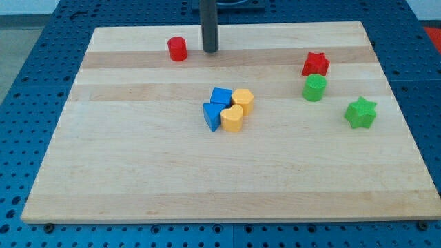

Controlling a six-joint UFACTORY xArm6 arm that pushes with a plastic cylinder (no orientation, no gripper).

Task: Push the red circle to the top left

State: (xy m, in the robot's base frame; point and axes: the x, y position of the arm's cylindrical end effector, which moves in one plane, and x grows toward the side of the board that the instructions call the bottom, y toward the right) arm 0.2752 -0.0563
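The red circle [178, 49], a short red cylinder, stands on the wooden board [138, 165] near the view's top, left of centre. My tip [210, 50] is the lower end of a dark rod that comes down from the view's top edge. It rests on the board just to the right of the red circle, with a small gap between them.
A red star [315, 64], a green cylinder [315, 88] and a green star [361, 113] stand at the view's right. In the middle, a blue cube [221, 96], a blue triangle [212, 116], a yellow hexagon [243, 100] and a yellow heart [232, 119] cluster together.
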